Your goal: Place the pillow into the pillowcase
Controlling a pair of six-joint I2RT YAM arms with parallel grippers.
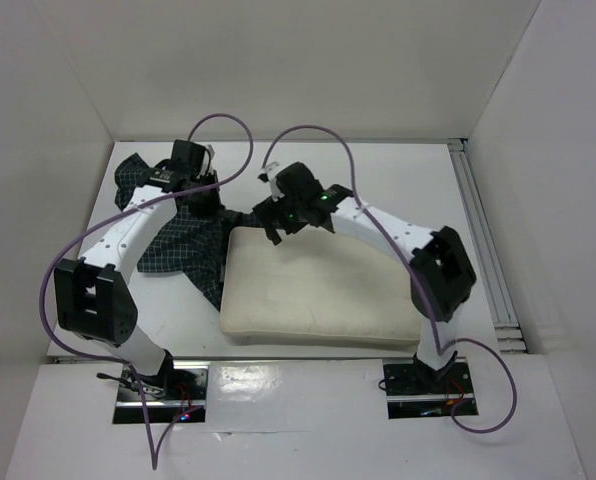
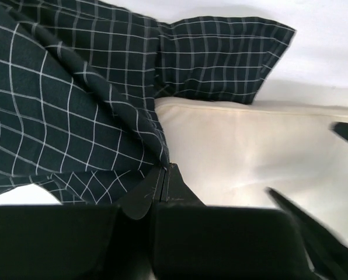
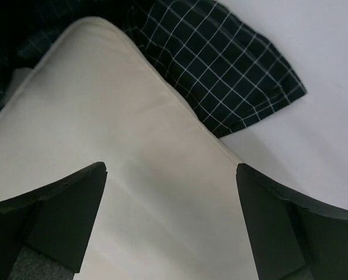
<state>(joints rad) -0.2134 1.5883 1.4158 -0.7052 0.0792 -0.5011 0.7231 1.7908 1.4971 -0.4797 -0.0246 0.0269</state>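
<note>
The cream pillow (image 1: 318, 295) lies flat in the middle of the table, with its far left corner against the dark checked pillowcase (image 1: 173, 245). The pillowcase is crumpled at the back left. My left gripper (image 1: 203, 197) is shut, pinching an edge of the pillowcase (image 2: 75, 105) at its fingertips (image 2: 165, 170), right beside the pillow (image 2: 238, 146). My right gripper (image 1: 271, 225) hovers open over the pillow's far left corner. In the right wrist view its jaws (image 3: 171, 169) stand wide apart above the pillow (image 3: 104, 116) with nothing between them, and a flap of pillowcase (image 3: 221, 70) lies beyond.
White walls close in the table at the back and on both sides. A metal rail (image 1: 483, 240) runs along the right edge. Purple cables (image 1: 228, 125) loop above both arms. A dark blurred finger (image 2: 305, 219) of the right arm shows low in the left wrist view.
</note>
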